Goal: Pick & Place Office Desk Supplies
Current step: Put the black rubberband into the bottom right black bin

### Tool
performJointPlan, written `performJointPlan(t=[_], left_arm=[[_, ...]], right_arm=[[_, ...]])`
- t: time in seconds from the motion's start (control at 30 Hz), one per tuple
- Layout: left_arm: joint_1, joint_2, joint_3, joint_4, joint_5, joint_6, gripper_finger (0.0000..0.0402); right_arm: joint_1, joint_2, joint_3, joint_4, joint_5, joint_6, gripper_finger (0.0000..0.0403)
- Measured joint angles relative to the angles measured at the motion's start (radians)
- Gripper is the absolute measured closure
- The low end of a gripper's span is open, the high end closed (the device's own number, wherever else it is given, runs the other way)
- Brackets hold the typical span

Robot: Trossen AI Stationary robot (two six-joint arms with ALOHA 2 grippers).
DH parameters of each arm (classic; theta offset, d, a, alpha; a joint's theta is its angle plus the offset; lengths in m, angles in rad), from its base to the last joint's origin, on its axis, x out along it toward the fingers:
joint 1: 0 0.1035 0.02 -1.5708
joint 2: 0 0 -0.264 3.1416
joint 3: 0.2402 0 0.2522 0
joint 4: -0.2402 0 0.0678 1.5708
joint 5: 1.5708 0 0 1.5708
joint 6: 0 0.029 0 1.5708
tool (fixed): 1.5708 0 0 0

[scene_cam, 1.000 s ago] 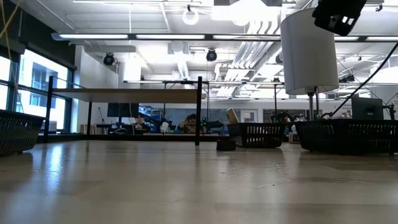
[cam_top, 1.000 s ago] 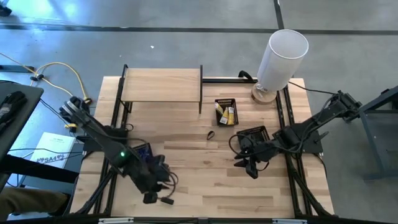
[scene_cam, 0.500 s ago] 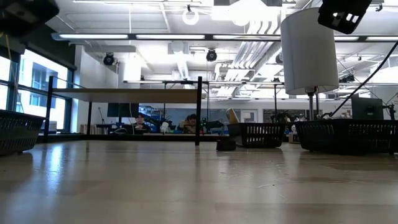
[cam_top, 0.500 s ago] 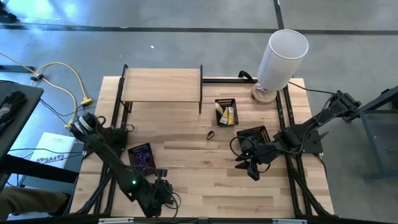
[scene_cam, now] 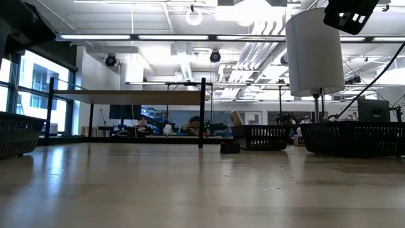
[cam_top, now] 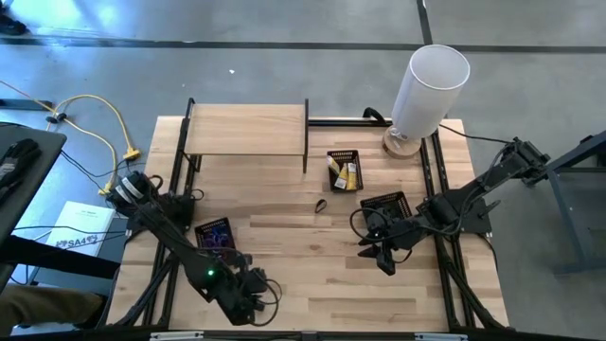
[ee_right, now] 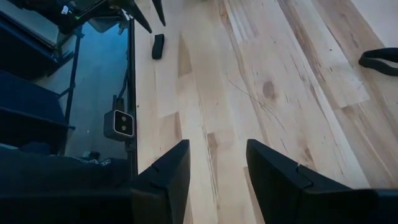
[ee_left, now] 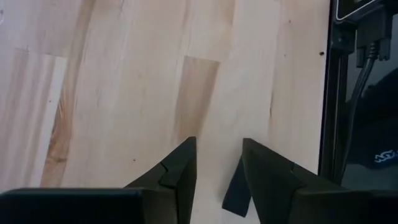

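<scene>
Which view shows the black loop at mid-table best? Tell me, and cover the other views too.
High view: the loop shows whole, lying alone on the table. The low view gives only a dark edge-on lump. The right wrist view shows it larger but cut off at the picture's edge. The left wrist view misses it.

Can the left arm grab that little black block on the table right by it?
Probably yes. The left end effector is open just above the small black block, which lies on bare table partly between its fingertips, with nothing in the way.
</scene>
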Motion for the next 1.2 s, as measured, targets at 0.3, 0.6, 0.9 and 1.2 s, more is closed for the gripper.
performJointPlan(t=[0.3, 0.6, 0.9, 1.2], left_arm=[[-0.001, 0.000, 0.000, 0.036, 0.059, -0.051, 0.0188], [-0.003, -0.001, 0.000, 0.055, 0.137, -0.151, 0.0146], [-0.039, 0.032, 0.000, 0.053, 0.080, 0.046, 0.0146], [-0.039, 0.120, 0.000, 0.055, 0.077, 0.026, 0.0146]], right_arm=[[0.000, 0.000, 0.000, 0.000, 0.000, -0.016, 0.0258], [0.000, 0.000, 0.000, 0.000, 0.004, -0.018, 0.0258], [0.000, 0.000, 0.000, 0.000, 0.004, -0.026, 0.0258], [0.000, 0.000, 0.000, 0.000, 0.004, -0.026, 0.0258]])
